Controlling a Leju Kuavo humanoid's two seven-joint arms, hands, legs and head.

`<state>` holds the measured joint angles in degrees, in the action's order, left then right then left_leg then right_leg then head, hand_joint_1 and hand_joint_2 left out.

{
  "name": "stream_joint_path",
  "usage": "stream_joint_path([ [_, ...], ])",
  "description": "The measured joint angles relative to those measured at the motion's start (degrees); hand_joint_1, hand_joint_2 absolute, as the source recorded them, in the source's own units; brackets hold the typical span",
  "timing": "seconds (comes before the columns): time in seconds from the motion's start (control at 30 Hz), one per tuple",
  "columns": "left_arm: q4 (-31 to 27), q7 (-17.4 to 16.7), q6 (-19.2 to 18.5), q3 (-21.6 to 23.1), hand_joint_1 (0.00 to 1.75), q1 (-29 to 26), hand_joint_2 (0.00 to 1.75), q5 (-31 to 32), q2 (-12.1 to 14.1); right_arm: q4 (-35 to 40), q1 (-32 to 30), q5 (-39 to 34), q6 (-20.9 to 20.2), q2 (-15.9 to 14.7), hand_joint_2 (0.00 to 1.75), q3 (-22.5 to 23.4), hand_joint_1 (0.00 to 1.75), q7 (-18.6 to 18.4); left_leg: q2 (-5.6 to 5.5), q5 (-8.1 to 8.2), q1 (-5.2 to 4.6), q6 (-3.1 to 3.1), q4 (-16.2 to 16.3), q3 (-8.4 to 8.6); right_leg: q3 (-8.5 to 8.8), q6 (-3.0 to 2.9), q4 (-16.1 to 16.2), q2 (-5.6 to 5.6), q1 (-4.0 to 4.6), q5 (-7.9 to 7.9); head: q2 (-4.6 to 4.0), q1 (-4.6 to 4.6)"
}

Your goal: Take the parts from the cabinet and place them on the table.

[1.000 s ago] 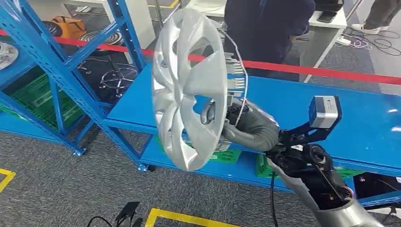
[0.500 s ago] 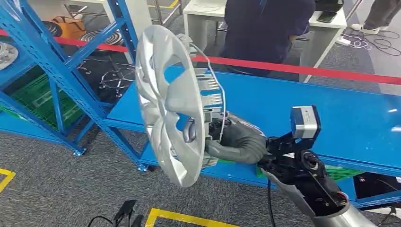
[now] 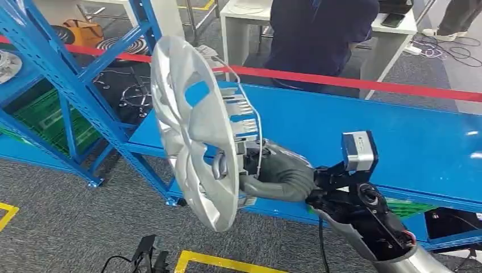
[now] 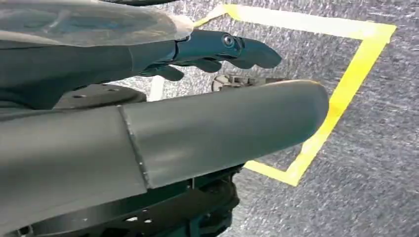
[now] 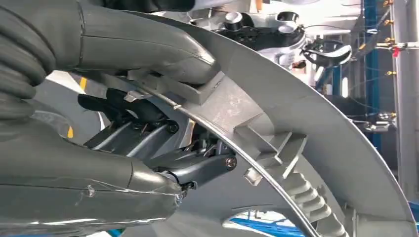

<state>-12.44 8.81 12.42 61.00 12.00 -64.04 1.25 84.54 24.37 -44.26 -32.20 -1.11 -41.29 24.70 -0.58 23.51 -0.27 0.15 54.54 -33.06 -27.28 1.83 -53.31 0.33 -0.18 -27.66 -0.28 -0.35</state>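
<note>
Item: round silver plastic wheel cover with curved spokes (image 3: 196,131). Location: held on edge in the air by the right hand (image 3: 267,170), in front of the near left corner of the long blue metal table (image 3: 398,142) and partly over the grey carpet floor (image 3: 57,216). Not touching the table.

Grip: fingers reach through a spoke opening from the back while the thumb clamps the rim, so the hand is closed firmly on the cover. Judged reason: the rim with its clips and wire ring offers the only narrow edge a hand can close around; carrying it upright keeps it clear of the blue steel rack uprights (image 3: 68,79) to the left.

Right wrist view: shows the back of the wheel cover (image 5: 316,148) close up, with the thick grey thumb (image 5: 138,49) pressing on the rim and wire ring and dark fingers (image 5: 197,170) hooked behind. The head view cannot resolve this contact.

Left wrist view: left hand (image 4: 217,52) hangs over the carpet and a yellow floor marking (image 4: 346,94); fingers extended and apart, holding nothing.

Head view alone adds: red barrier tape (image 3: 369,84) behind the table and a person in dark clothing (image 3: 318,34) beyond it.

Status, judged: carrying step; the cover remains to be laid flat on the table.
</note>
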Motion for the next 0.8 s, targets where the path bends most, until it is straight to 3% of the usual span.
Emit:
stream_joint_path([
  [0.13, 0.00, 0.24, 0.15, -0.15, 0.00, 0.01, 1.75, -0.02, -0.05, -0.04, 0.01, 0.57, 0.00, 0.00, 1.75, -0.13, 1.75, 0.13, 0.00, 0.00, 0.00, 0.00, 0.00, 0.00, 0.00, 0.00, 0.00, 0.00, 0.00, 0.00, 0.00, 0.00],
  [0.17, 0.00, 0.44, 0.15, -0.18, 0.00, 0.01, 0.00, -0.02, -0.05, -0.04, 0.02, 0.79, 0.00, 0.00, 1.75, -0.13, 1.75, 0.24, 0.00, 0.00, 0.00, 0.00, 0.00, 0.00, 0.00, 0.00, 0.00, 0.00, 0.00, 0.00, 0.00, 0.00],
  [0.2, 0.00, 0.83, 0.15, -0.24, 0.00, 0.01, 0.00, -0.07, -0.05, -0.04, 0.02, 0.99, 0.02, 0.00, 1.75, -0.15, 1.75, 0.35, 0.00, 0.00, 0.00, 0.00, 0.00, 0.00, 0.00, 0.00, 0.00, 0.00, 0.00, 0.00, 0.00, 0.00],
  [0.23, 0.00, 1.14, -0.07, -0.33, 0.00, 0.02, 1.75, -0.18, -0.05, -0.04, 0.03, 1.18, 0.02, 0.00, 1.75, -0.15, 1.75, 0.42, 0.00, 0.00, 0.00, 0.00, 0.00, 0.00, 0.00, 0.00, 0.00, 0.00, 0.00, 0.00, 0.00, 0.00],
  [0.8, 0.00, 2.08, -0.28, -0.83, 0.00, 0.10, 1.75, -0.52, -0.09, -0.04, 0.15, 2.97, 0.04, 0.00, 1.75, -0.24, 1.75, 0.77, 0.00, 0.00, 0.00, 0.00, 0.00, 0.00, 0.00, 0.00, 0.00, 0.00, 0.00, 0.00, 0.00, 0.00],
])
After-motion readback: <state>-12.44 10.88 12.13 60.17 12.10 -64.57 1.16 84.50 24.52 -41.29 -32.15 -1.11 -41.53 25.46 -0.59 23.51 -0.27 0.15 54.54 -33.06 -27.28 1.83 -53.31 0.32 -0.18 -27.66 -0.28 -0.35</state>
